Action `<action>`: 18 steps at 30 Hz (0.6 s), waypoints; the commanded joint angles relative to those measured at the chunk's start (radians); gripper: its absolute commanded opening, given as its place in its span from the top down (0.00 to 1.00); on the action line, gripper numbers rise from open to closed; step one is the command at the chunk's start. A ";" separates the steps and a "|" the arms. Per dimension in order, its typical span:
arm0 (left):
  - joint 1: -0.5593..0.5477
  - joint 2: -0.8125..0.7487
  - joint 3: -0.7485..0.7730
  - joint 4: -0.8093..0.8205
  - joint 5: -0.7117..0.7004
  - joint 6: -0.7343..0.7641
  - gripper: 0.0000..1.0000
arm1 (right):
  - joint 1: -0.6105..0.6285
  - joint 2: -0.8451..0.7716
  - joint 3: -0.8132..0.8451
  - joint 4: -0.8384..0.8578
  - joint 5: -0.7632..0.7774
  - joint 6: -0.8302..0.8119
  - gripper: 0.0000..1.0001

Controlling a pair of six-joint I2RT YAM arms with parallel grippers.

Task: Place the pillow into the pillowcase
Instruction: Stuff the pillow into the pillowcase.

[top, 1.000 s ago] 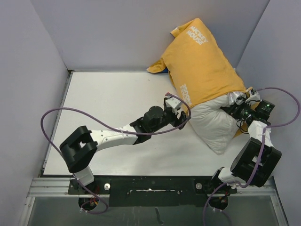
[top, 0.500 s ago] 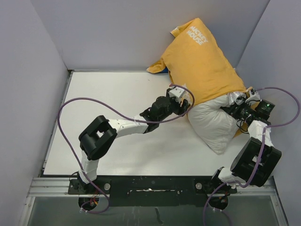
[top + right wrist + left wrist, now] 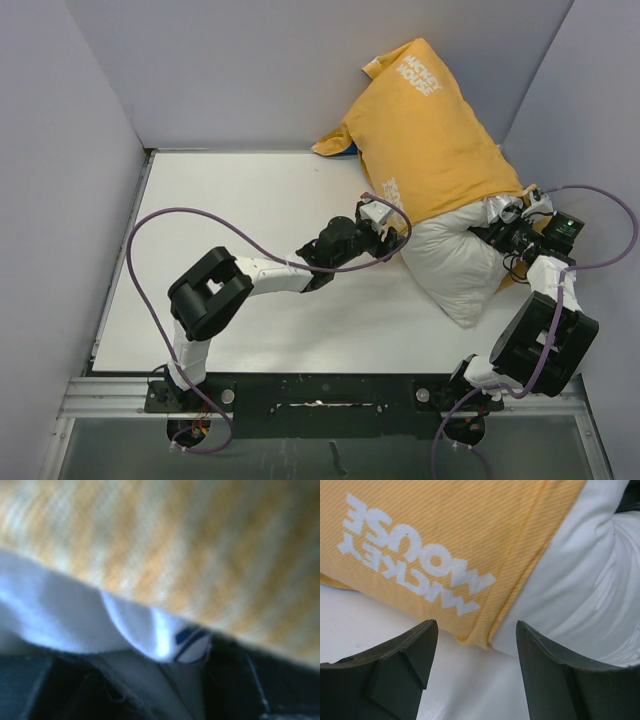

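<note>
L gripper [image 3: 392, 240] has dipped back down toward the table [image 3: 250, 200] after lifting onto the pillowcase [image 3: 430, 140] edge half a sec ago. Its elbow has also swung in closer vs a sec ago. Jaws are spread w/ nothing btwn them, a touch narrower than before. In the wrist view, L gripper [image 3: 476, 665] faces the hem corner of the pillowcase [image 3: 445, 540], just under the "MICKEY MOUSE" print, w/ the pillow [image 3: 580, 580] bulging out right beside it. Hem sits just ahead of the fingertips, not yet inside them

R gripper [image 3: 508, 218] hasn't moved. It's pressed in at the far side of the opening, where yellow cloth meets white. Its wrist view is too close & blurred, so can't tell if it's pinching anything

Pillow [image 3: 455, 265] & pillowcase lie same as a sec ago: back-right of table, yellow side up, top end against the wall. Approx the lower third of the pillow is still sticking out, so no progress on stuffing yet. Prob L is lining up to grab the near hem & pull it over the bare end
</note>
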 commanded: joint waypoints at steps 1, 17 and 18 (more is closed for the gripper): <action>-0.023 -0.027 -0.009 0.117 0.021 0.044 0.37 | 0.020 0.024 -0.005 -0.054 0.087 -0.029 0.94; -0.031 0.057 0.135 0.040 -0.040 0.090 1.00 | 0.025 0.003 -0.007 -0.059 0.079 -0.051 0.90; -0.030 0.050 0.121 0.060 -0.014 0.090 1.00 | 0.025 -0.002 -0.005 -0.063 0.077 -0.058 0.89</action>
